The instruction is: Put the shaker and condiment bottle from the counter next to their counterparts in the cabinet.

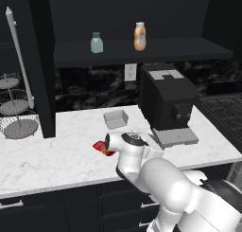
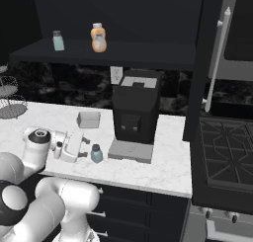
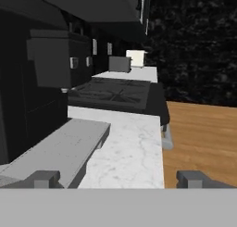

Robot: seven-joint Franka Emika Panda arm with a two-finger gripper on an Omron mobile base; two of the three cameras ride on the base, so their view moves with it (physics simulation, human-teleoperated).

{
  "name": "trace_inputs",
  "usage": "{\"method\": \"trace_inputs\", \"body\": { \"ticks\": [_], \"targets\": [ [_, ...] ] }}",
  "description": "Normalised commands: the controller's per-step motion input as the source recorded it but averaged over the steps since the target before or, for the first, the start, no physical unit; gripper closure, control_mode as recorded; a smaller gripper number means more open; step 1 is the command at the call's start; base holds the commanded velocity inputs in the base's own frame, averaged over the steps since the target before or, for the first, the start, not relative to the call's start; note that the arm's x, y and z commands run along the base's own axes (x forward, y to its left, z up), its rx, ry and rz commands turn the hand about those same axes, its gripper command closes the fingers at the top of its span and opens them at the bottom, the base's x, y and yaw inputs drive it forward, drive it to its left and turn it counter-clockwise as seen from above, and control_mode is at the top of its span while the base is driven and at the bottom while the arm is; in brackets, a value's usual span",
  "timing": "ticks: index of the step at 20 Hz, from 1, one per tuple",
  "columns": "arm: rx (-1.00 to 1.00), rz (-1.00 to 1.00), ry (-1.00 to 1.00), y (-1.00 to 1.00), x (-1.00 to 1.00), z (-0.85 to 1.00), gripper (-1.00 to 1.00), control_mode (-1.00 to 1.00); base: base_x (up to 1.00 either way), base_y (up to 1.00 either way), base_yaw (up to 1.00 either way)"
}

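Observation:
A small teal-grey shaker [image 2: 96, 153] stands on the white marble counter [image 2: 163, 159], just left of the coffee machine's base. My gripper [image 2: 85, 147] is low over the counter just left of it, pointing right along the counter. In the hand view the gripper [image 3: 119, 179] is open, its fingertips [image 3: 46, 179] wide apart with nothing between them. The red condiment bottle [image 1: 101, 148] lies on the counter [image 1: 56, 150], partly hidden behind my arm. On the black cabinet's shelf [image 1: 179, 49] stand the second shaker [image 1: 96, 42] and the orange bottle [image 1: 140, 36].
A black coffee machine [image 1: 165, 101] with a grey drip tray [image 3: 60, 147] stands right of the gripper. A small grey tray [image 1: 116, 119] sits behind my arm. Wire tiered baskets [image 1: 19, 127] stand far left. The stove [image 2: 222, 152] adjoins the counter's right end.

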Motion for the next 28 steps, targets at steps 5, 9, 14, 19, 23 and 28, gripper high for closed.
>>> {"method": "trace_inputs", "body": {
  "ticks": [5, 9, 14, 19, 23, 28],
  "targets": [
    [0.0, 0.0, 0.01, 0.0, 0.23, -0.01, -1.0, -1.0, 0.0, 0.0, 0.0],
    [0.0, 0.0, 0.02, 0.0, 0.34, 0.0, -1.0, -1.0, 0.0, 0.0, 0.0],
    [0.0, 0.0, 0.04, 0.0, 0.2, -0.14, -1.0, -1.0, 0.0, 0.0, 0.0],
    [0.0, 0.0, 0.03, 0.0, 0.18, -0.26, -1.0, -1.0, 0.0, 0.0, 0.0],
    [0.0, 0.0, 0.02, 0.0, 0.17, -0.24, -1.0, -1.0, 0.0, 0.0, 0.0],
    [0.0, -0.01, 0.0, 0.02, 0.24, -0.2, -1.0, -1.0, 0.0, 0.0, 0.0]
  ]
}}
